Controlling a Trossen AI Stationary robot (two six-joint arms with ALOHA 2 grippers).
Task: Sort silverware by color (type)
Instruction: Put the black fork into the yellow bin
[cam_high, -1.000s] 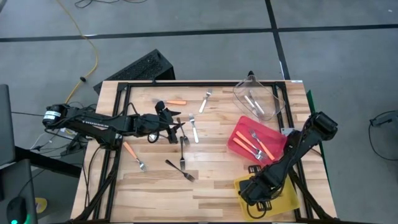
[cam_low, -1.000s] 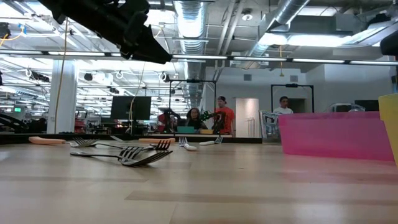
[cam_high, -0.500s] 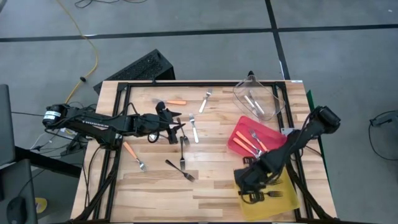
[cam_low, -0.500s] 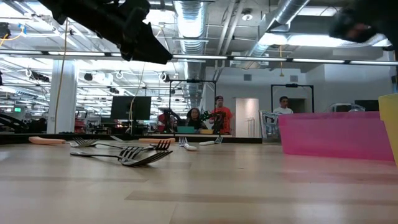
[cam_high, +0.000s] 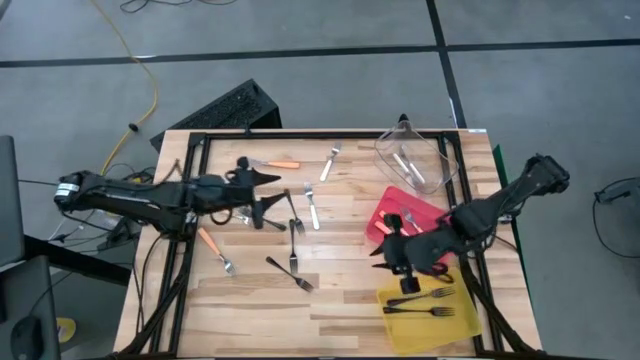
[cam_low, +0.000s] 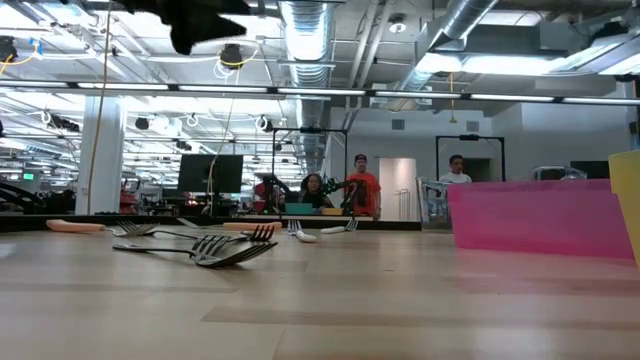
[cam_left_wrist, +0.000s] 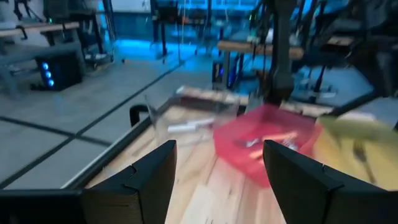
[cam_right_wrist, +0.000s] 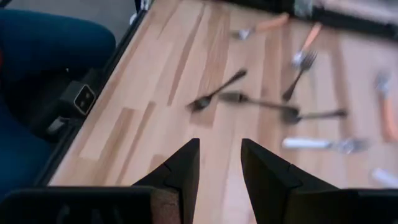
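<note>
Black forks on the bare wood decide the next pick. R gripper (cam_high: 393, 257) hangs over the near-right part of the table (cam_high: 340, 300), over the near-left corner of the red bin (cam_high: 385, 232) and above the far-left corner of the yellow bin (cam_high: 470, 322); fingers (cam_right_wrist: 180, 171) parted w/ a narrow gap, nothing held. Nearest loose target: black fork (cam_high: 288, 272) at table centre, to the gripper's left, long axis diagonal, far-left to near-right. 2nd black fork (cam_high: 294, 240) lies just beyond it, axis near-far. Room between is open wood, no obstruction.

L gripper (cam_high: 258, 205) sits far-left of centre, jaws wide apart, empty; also close to those black forks, so either arm could reach. Judgement: L nearer to the far one, R to the diagonal one.

Orange-handled forks: one near the left edge (cam_high: 213, 248), one far (cam_high: 276, 164). Pale forks (cam_high: 311, 208) centre-far. Yellow bin already holds two black forks (cam_high: 418, 297); clear bin (cam_high: 412, 160) far right.
</note>
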